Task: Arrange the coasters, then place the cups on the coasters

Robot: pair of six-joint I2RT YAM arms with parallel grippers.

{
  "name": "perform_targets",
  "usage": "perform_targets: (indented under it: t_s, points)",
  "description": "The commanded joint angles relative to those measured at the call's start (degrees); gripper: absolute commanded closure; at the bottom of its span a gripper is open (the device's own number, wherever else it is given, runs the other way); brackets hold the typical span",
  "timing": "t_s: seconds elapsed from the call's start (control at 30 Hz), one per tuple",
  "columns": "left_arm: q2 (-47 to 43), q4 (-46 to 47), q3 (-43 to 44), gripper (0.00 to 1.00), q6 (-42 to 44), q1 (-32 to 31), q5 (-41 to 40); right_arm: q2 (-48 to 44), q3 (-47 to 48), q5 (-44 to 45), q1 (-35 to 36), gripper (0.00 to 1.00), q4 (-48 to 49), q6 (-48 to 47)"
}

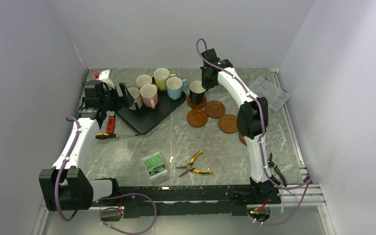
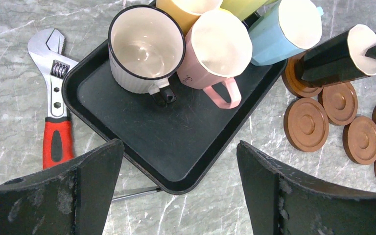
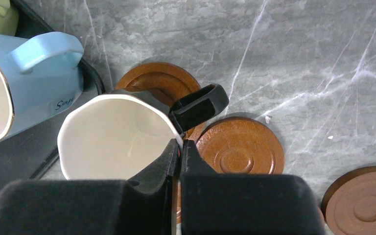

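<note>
From above, the tray [image 1: 144,122] sits at about 10 o'clock from the table's middle. Five cups crowd its far end: white cup [image 1: 135,96], pink cup [image 1: 149,95], pale yellow cup [image 1: 143,81], green cup [image 1: 161,76] and blue cup [image 1: 175,88]. The left gripper [image 1: 126,95] hovers at the white cup's 9 o'clock. At the tray's 3 o'clock the black cup [image 1: 197,90] is over a coaster [image 1: 196,104], with the right gripper [image 1: 205,84] at its rim. More coasters [image 1: 215,108] lie close together toward its 4 o'clock. Pliers [image 1: 193,164] and a green box [image 1: 155,165] lie nearer the arms. Through the left wrist camera, the left gripper's jaws stand spread wide with nothing between them, above the tray's near corner. The white cup is at 11 o'clock with the pink cup against it, a wrench [image 2: 54,112] lies beside the tray at 9 o'clock, and bare coasters are at 3 o'clock. Through the right wrist camera, the right gripper is pinched tight on the black cup's rim just beside its handle [image 3: 198,105], one jaw inside and one outside. A coaster shows beyond the cup at 12 o'clock, another lies at its 4 o'clock, and the blue cup is at 10 o'clock.
</note>
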Motion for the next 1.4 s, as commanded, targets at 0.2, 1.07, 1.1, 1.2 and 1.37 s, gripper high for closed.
perform_targets:
  t_s: [0.2, 1.07, 1.1, 1.2, 1.37]
  points:
    - [-1.09, 1.36, 0.06, 0.08, 0.06, -0.16, 1.35, -0.87, 3.63, -0.33, 0.23, 0.91, 1.98, 1.23]
    - [0.18, 3.31, 3.71, 0.11, -1.83, -3.43, 3.35, -21.91, -11.61, -5.91, -0.99, 0.43, 6.91, -1.46]
    - [1.01, 3.03, 4.71, 0.11, -1.87, -4.54, 2.57, -24.18, -14.78, -6.18, -1.39, 0.43, 8.42, -1.55]
    - [4.28, 2.92, 7.96, 0.11, -1.70, -8.90, 0.00, -32.45, -25.14, -9.09, -3.28, 0.42, 12.80, -0.97]
    - [11.78, 3.18, 14.91, 0.12, -2.27, -14.65, -2.08, -42.79, -37.28, -11.83, -7.21, 0.41, 18.13, -0.50]
